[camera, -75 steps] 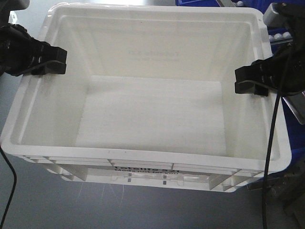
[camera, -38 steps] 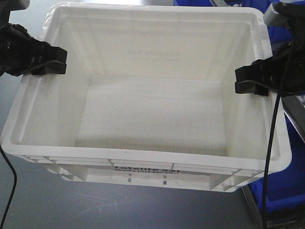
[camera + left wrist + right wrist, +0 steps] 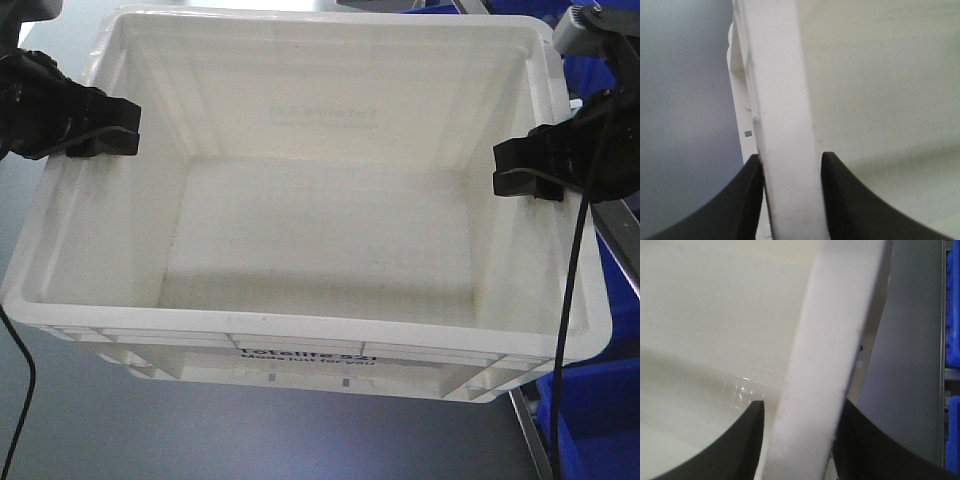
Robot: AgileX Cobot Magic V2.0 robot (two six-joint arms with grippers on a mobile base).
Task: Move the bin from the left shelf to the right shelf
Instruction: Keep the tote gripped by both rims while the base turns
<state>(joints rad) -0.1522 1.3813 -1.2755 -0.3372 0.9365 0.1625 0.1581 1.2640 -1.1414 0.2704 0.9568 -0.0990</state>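
Front view: your white tote bin (image 3: 320,90) fills the frame, open side up with nothing in it. It spans from your left fingers (image 3: 105,128) across to your right fingers (image 3: 525,170). Each pair straddles a side rim about midway along it, with one black finger reaching over to the inner wall. The black "Totelife 521" print (image 3: 305,353) sits on the near wall, lower than both pairs and between them. Outward of the right fingers are blue bins (image 3: 600,420) and a metal rail (image 3: 530,445). A black cable (image 3: 568,300) hangs across the bin's near right corner. A grey surface (image 3: 150,440) shows underneath. The bin looks held clear of it, though this angle does not settle that.

Left wrist view: your left fingers (image 3: 747,200) are clamped on the rim of the bin (image 3: 782,90), one outside and one inside, both pressed tight against the plastic.

Right wrist view: your right fingers (image 3: 740,445) grip the opposite rim (image 3: 840,315) the same way, but with a narrow gap on the inner side. The blue bins (image 3: 952,340) lie outward of the outer finger.
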